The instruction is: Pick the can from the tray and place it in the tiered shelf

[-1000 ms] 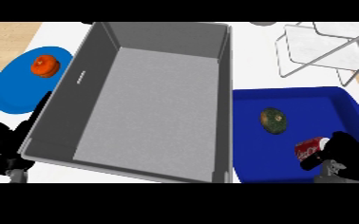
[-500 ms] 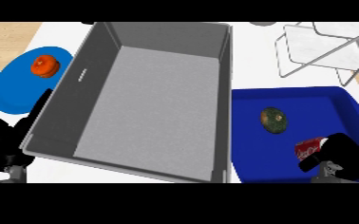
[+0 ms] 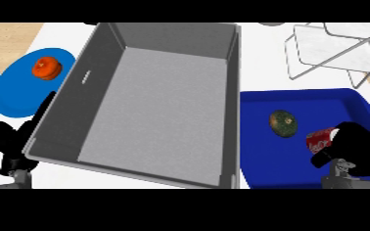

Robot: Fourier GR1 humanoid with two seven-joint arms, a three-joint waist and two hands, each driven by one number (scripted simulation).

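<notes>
The red can (image 3: 318, 140) was in the blue tray (image 3: 253, 142), at about four o'clock in the head view, with a dark green fruit (image 3: 283, 123) just beside it toward nine o'clock. The right hand (image 3: 350, 142) sat against the can's three o'clock side and covered part of it; whether its fingers had curled round the can could not be told, since the hand showed only as a dark mass. The left hand (image 3: 16, 142) showed at the eight o'clock edge, beside the big grey bin (image 3: 86, 73), with a finger raised along the bin's outer wall; it looked relaxed and idle.

The step in hand appeared to be the pick: the can was starting to rise with the hand. The wire shelf (image 3: 329, 49) stood at about two o'clock, just behind the tray. The next move probably called for raising the can over the tray's rim, then carrying it toward two o'clock (steering past the fruit) onto a shelf tier. An orange fruit (image 3: 46, 67) rested on a blue plate (image 3: 22, 95) at ten o'clock.
</notes>
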